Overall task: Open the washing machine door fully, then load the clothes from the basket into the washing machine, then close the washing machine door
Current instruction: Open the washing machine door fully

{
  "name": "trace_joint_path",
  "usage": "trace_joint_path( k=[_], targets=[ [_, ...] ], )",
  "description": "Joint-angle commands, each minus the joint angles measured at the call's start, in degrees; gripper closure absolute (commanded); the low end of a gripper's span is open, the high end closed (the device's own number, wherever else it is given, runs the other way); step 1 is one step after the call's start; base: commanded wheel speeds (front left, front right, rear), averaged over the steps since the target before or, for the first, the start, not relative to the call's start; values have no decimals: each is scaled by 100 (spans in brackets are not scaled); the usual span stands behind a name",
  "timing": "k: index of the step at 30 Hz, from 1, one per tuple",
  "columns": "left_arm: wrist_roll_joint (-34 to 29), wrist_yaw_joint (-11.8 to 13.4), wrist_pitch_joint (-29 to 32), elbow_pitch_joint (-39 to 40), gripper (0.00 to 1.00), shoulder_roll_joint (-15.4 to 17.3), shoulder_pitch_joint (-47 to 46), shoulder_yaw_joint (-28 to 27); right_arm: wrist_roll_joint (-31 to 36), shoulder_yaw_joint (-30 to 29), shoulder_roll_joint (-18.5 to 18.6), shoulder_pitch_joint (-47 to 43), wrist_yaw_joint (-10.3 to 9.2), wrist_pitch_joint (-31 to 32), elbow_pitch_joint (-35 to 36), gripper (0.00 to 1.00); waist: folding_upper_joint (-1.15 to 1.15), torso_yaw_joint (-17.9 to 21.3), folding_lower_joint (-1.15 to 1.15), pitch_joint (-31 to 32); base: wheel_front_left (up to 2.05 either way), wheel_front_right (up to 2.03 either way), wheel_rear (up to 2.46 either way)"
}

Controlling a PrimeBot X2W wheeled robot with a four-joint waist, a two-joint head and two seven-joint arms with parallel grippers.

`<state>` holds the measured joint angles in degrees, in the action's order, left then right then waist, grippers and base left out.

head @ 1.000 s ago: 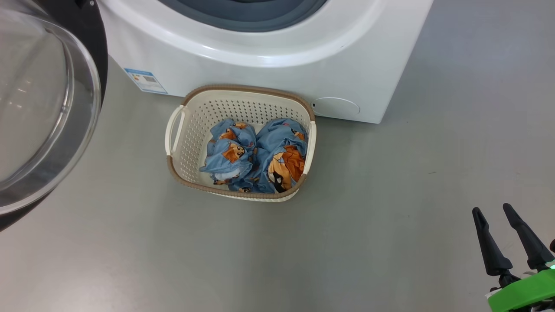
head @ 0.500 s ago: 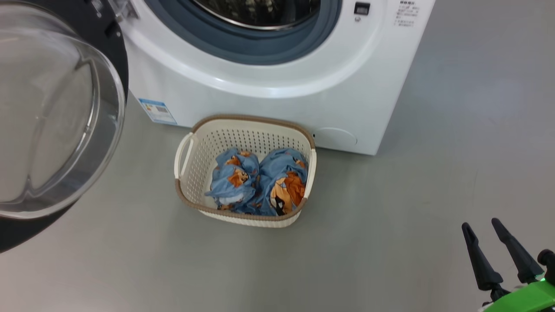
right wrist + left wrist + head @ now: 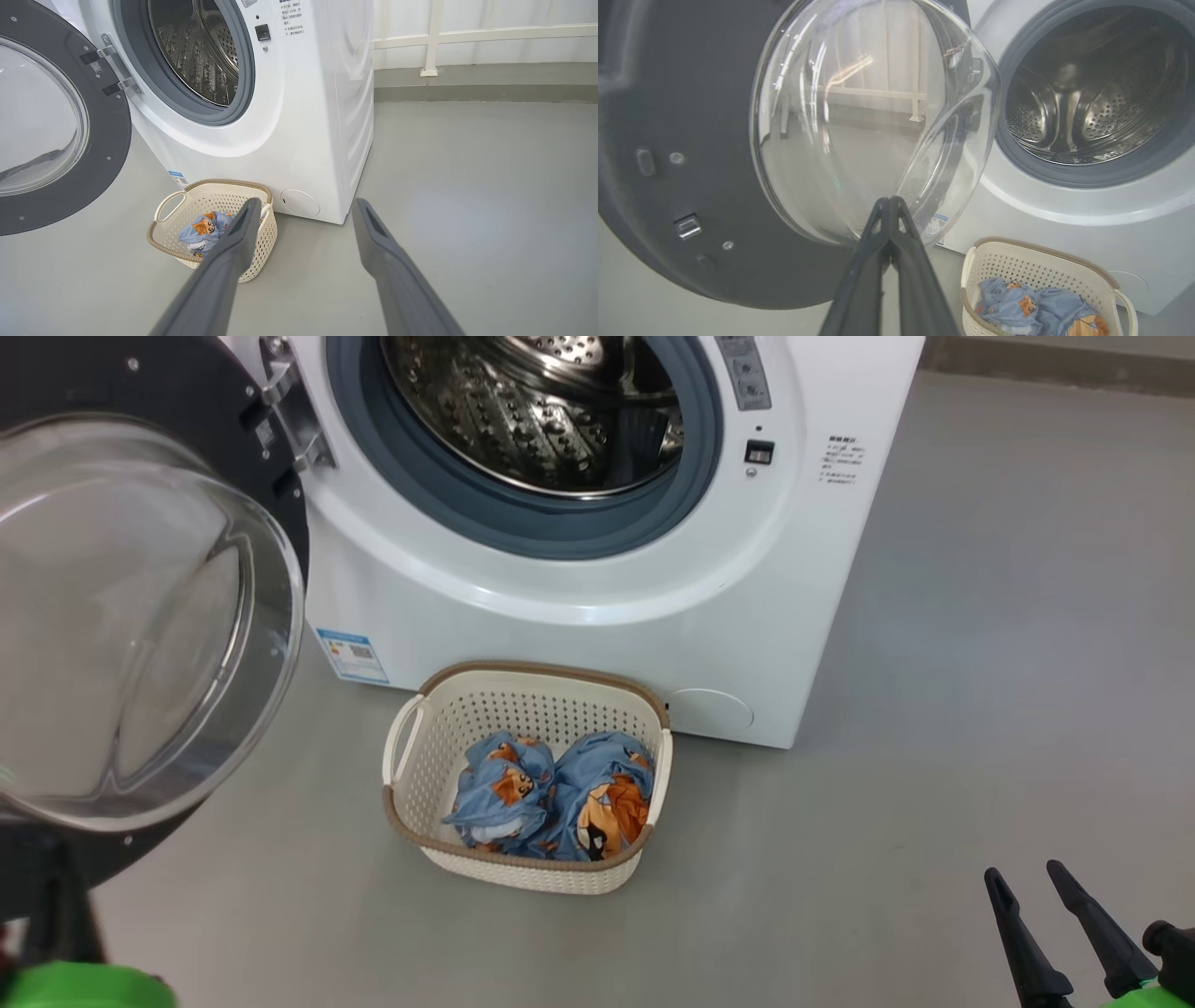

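The left claw (image 3: 889, 201) is closed tight, its two dark fingers pressed together with nothing between them. In the left wrist view its tip lies over the lower edge of the glass bowl of the washing machine door (image 3: 859, 121). Whether tip and glass touch cannot be told.

The right claw (image 3: 307, 205) stands wide open and holds nothing, its fingers spread above the grey floor (image 3: 467, 186), well apart from everything. In the head view the right claw (image 3: 1023, 873) sits at about 5 o'clock.

The door is swung open at 9 o'clock of the washing machine (image 3: 579, 644). It hangs from its hinge at the left of the mouth, with its black rim and bulging clear bowl turned toward the head camera. Through the open mouth the steel perforated drum (image 3: 541, 411) shows, ringed by the grey-blue gasket (image 3: 523, 527).

The basket (image 3: 537, 668) stands on the floor at 6 o'clock of the mouth, its far rim just beside the machine's white front. The clothes (image 3: 551, 793) lie inside it as two blue bundles with orange figures, touching, one at 9 o'clock of the other. They are gathered toward the basket's near, 6 o'clock side.

A small blue label sticker (image 3: 352, 656) is on the machine's front at 10 o'clock of the basket. A round white cap (image 3: 709, 709) is at the basket's 2 o'clock.
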<state>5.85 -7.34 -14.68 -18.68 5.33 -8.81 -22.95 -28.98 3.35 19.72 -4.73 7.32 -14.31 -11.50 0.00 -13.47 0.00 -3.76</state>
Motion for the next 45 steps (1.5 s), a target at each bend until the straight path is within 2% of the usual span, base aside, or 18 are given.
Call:
trace_joint_path(
  k=[1,3,5,7,9,10,22,30,45],
  targets=[
    [111,-12,-32,263,100,155,122,184,8,115,109,1,17,-69,109,0,0,113,0,107,0,0,0],
    [217,-13,-32,392,96,128,305,521,10,108,97,-5,17,-69,108,0,0,188,0,132,0,0,0],
    [379,-13,-32,504,69,125,456,808,16,92,78,-8,17,-69,115,0,0,277,0,149,0,0,0],
    [488,-13,-32,578,51,148,569,1030,25,83,66,-10,17,-69,121,0,0,378,0,159,0,0,0],
    [562,-13,-32,605,10,137,635,1140,34,74,60,-14,17,-69,120,0,0,486,0,174,0,0,0],
    [591,-13,-32,620,0,131,658,1197,36,73,58,-18,17,-69,122,0,0,546,0,175,0,0,0],
    [820,-14,-32,652,0,86,662,1633,15,-28,47,87,17,-69,141,0,0,1264,0,83,0,0,0],
    [894,-14,-32,681,0,28,684,1727,-3,-120,1,128,17,-69,138,0,0,1554,0,64,0,0,0],
    [882,-14,-32,675,0,21,677,1816,20,-229,-22,178,17,-69,148,0,0,1722,0,33,0,0,0]
  ],
)
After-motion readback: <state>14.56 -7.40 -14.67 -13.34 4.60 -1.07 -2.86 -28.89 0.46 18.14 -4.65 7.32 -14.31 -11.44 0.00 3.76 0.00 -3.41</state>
